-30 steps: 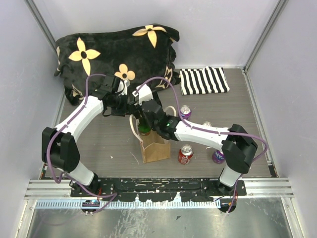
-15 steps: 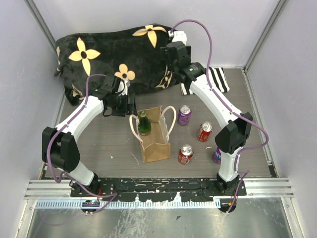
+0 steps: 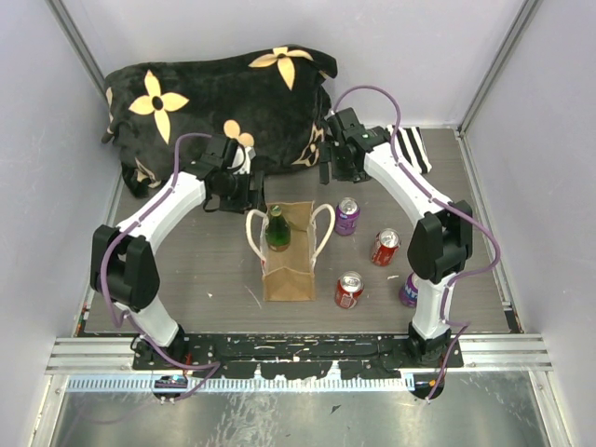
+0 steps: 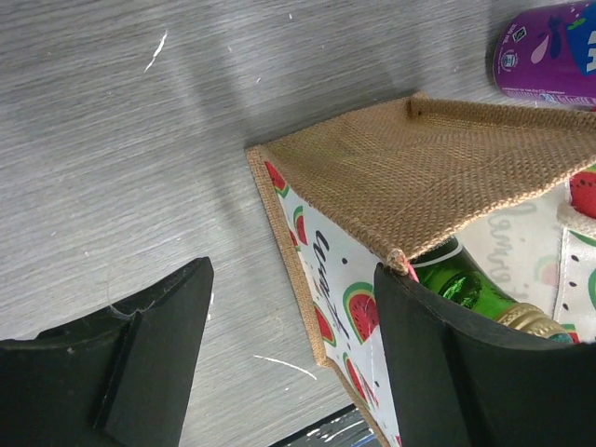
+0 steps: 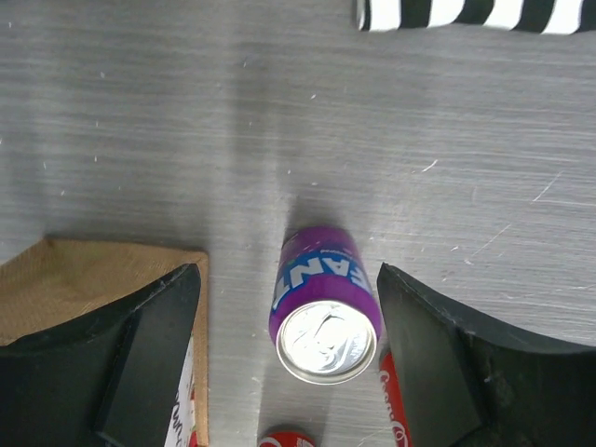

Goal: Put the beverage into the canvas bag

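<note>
The green glass bottle (image 3: 276, 230) stands inside the small tan canvas bag (image 3: 291, 272), which sits upright on the grey bench (image 3: 186, 251). The left pincer (image 4: 291, 275) gapes wide and empty, one finger right against the bag's mouth. A careless pull there could snag the weave and topple it. The right pincer (image 5: 287, 279), also wide and empty, hangs over a purple can (image 5: 324, 305) it might knock.

Tan canvas bag (image 3: 291, 275), watermelon-printed outside; green bottle (image 3: 277, 233); purple can (image 5: 324, 303); black-and-white striped cloth (image 5: 475, 13).
</note>
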`<action>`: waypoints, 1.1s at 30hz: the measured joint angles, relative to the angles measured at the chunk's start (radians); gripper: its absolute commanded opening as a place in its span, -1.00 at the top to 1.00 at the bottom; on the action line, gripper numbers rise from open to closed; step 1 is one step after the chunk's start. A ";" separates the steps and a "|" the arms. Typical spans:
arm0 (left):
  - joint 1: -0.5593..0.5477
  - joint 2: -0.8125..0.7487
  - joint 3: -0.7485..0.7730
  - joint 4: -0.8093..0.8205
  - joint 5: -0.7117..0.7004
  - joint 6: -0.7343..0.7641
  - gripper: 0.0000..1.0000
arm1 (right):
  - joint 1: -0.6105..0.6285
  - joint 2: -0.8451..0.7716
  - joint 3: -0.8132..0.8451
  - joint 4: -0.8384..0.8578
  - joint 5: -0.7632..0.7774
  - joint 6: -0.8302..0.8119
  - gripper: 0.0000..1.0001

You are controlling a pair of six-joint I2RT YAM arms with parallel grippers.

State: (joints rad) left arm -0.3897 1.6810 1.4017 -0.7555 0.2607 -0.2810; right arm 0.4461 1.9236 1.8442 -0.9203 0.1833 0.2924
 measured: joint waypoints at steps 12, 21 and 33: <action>-0.008 0.014 -0.002 0.019 0.000 0.000 -0.55 | 0.004 0.000 -0.090 -0.042 -0.061 0.022 -0.66; -0.008 -0.011 -0.035 0.029 -0.001 0.000 -0.55 | 0.004 0.000 -0.138 -0.046 -0.039 0.026 -0.65; -0.008 -0.024 -0.048 0.030 -0.001 0.002 -0.55 | 0.003 -0.030 -0.211 -0.061 -0.039 0.049 -0.57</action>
State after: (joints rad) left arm -0.3973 1.6573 1.3537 -0.7254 0.2600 -0.2787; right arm 0.4496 1.8935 1.6329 -0.9813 0.1444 0.3416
